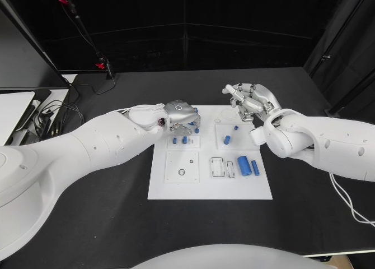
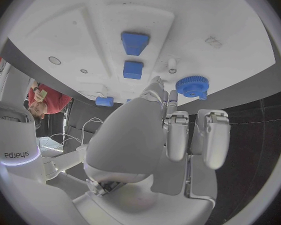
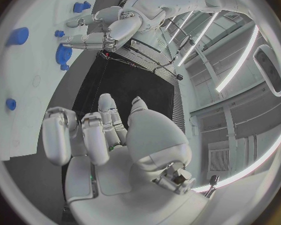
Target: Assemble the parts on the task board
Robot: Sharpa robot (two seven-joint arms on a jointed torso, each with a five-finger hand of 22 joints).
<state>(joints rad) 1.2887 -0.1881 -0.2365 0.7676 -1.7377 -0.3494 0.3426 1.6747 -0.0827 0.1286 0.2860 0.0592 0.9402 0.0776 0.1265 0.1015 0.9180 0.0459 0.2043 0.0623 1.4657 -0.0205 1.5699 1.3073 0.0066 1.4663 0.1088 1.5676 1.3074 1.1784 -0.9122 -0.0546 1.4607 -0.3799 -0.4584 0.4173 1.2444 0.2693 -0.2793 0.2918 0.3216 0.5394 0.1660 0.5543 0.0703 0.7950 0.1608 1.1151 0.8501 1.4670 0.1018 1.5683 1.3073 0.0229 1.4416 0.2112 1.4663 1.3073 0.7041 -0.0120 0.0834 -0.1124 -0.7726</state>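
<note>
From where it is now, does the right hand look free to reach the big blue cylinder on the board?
Probably yes. The right hand hovers empty at the board's far right corner, and the big blue cylinder lies uncovered nearer the robot, beside the right forearm. The left hand is over the board's far left block.

My board is a white plate lying flat mid-table, with raised white blocks on it. Small blue parts sit at its far left block, another slightly right. Two blue cylinders lie side by side near the right edge. A blue gear sits at the far edge.
</note>
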